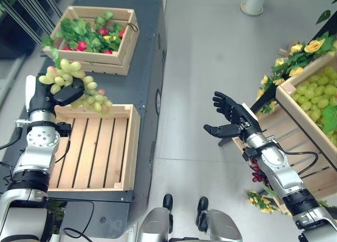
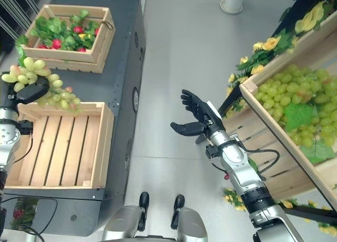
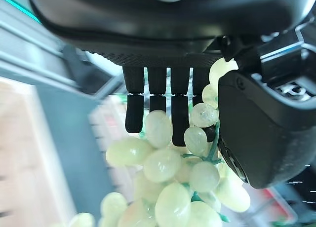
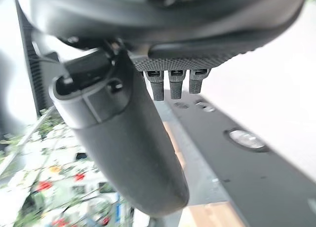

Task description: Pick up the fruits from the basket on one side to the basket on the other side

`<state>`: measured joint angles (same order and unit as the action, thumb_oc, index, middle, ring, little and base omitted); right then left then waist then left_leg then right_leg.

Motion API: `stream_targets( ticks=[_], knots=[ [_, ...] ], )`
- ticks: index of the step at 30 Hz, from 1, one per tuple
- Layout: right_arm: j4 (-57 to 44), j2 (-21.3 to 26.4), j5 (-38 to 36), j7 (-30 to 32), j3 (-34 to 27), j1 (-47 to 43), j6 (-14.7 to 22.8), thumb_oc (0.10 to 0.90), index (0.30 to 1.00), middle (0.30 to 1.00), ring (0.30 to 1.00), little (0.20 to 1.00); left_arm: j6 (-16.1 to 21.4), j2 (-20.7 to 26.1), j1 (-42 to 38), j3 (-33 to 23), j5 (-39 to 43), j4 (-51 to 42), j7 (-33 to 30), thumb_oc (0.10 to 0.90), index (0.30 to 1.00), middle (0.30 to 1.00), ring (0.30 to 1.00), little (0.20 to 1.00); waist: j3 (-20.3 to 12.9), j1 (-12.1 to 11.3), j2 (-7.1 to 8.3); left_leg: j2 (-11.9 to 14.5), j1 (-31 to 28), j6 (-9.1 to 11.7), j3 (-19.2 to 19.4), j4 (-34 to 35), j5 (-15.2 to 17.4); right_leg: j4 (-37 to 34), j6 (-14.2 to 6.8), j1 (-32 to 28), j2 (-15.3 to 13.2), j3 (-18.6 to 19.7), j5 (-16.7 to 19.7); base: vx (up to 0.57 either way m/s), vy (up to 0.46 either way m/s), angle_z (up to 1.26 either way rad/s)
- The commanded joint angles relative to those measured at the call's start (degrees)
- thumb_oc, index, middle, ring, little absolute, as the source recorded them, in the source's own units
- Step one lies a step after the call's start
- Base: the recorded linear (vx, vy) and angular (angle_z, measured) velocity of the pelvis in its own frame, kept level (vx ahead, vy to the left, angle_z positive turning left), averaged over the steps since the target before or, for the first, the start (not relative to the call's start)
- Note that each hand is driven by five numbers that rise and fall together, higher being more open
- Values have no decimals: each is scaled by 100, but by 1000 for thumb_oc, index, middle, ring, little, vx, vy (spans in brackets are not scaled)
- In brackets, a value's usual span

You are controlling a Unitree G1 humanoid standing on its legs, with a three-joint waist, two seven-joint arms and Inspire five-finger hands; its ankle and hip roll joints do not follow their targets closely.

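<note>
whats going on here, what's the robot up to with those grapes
The robot's left hand holds a bunch of green grapes over the far edge of an empty wooden crate on its left. Its right hand hangs open and empty over the floor, near the grape-filled crate on its right.

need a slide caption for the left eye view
Left hand holds a grape bunch above the empty wooden crate; right hand open.

Far crate [image 1: 124,52] of leafy plants, perhaps radishes, on grey bench [image 1: 150,52]; yellow flowers [image 1: 307,48]; white post [image 1: 253,2].
</note>
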<state>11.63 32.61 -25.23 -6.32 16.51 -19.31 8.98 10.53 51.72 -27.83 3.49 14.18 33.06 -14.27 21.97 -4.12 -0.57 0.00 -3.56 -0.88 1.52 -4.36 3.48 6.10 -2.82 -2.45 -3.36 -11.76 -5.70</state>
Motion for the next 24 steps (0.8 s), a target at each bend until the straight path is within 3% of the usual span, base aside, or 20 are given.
stream_targets(
  ticks=[1,6,9,16,24],
  knots=[
    [-289,-40,-443,-332,136,-223,343,800,900,900,900,900,849,222,-314,-23,44,-209,-96,400,300,300,300,300,-1400,-11,-110,-431,129,27,-359,174,-6,-160,53,-103,-53,-33,137,-42,-94,3],
    [-333,-262,-673,-212,371,-759,63,800,900,900,900,900,1012,180,-838,420,159,-495,20,400,300,300,300,300,-1641,-66,-149,-451,18,77,-491,640,-218,-720,14,-270,13,-69,403,-44,-92,3],
    [-239,-443,-809,-232,523,-1204,-324,800,900,900,900,900,963,80,-1312,711,273,-683,77,400,300,300,300,300,-1784,-85,-162,-458,-2,115,-542,932,-368,-1065,-6,-323,57,-85,587,-49,-62,9],
    [-119,-923,-1724,14,590,-1729,-815,800,900,900,900,900,877,-349,-1913,1162,576,-948,208,400,300,300,300,300,-1942,-95,-116,-462,35,88,-611,936,-356,-1091,35,-333,79,-130,576,-24,-56,8],
    [-11,-1261,-2203,3,743,-2128,-1178,800,900,900,900,900,779,-757,-2412,1570,728,-925,370,400,300,300,300,300,-2067,-52,-67,-433,-28,84,-569,936,-329,-1110,75,-373,123,-54,565,3,-8,0]
  ],
)
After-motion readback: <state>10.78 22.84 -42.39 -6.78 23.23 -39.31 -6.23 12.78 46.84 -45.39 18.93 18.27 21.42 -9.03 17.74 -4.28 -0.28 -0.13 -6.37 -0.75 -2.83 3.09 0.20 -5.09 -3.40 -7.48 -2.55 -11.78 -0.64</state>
